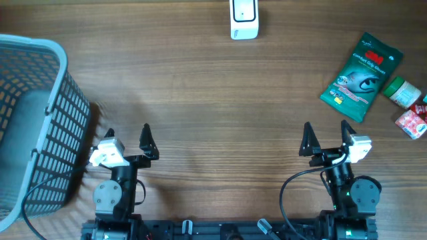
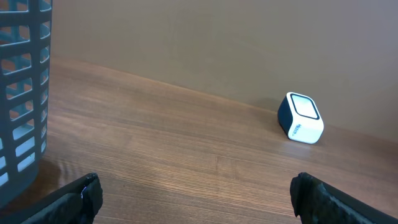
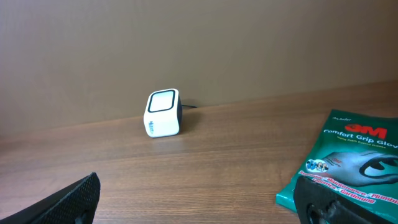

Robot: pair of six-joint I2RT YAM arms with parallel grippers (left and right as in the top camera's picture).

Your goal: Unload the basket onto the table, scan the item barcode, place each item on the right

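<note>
A white barcode scanner point(image 1: 244, 19) stands at the far edge of the table, also seen as a small white box point(image 2: 301, 117) point(image 3: 163, 113) in both wrist views. A green 3M glove packet point(image 1: 361, 68) point(image 3: 348, 165) lies flat at the right. Beside it sit a small green-capped bottle point(image 1: 403, 91) and a red packet point(image 1: 413, 122). My left gripper point(image 1: 127, 134) point(image 2: 196, 193) hangs open near the table's front left, with nothing between its fingers. At the front right my right gripper point(image 1: 327, 132) point(image 3: 198, 194) is open too, its right finger point(image 3: 336, 202) just short of the green packet.
A tall grey-blue mesh basket point(image 1: 33, 120) point(image 2: 22, 93) stands at the left edge, close to my left arm. Bare wooden tabletop point(image 1: 220, 113) stretches between the grippers and the scanner.
</note>
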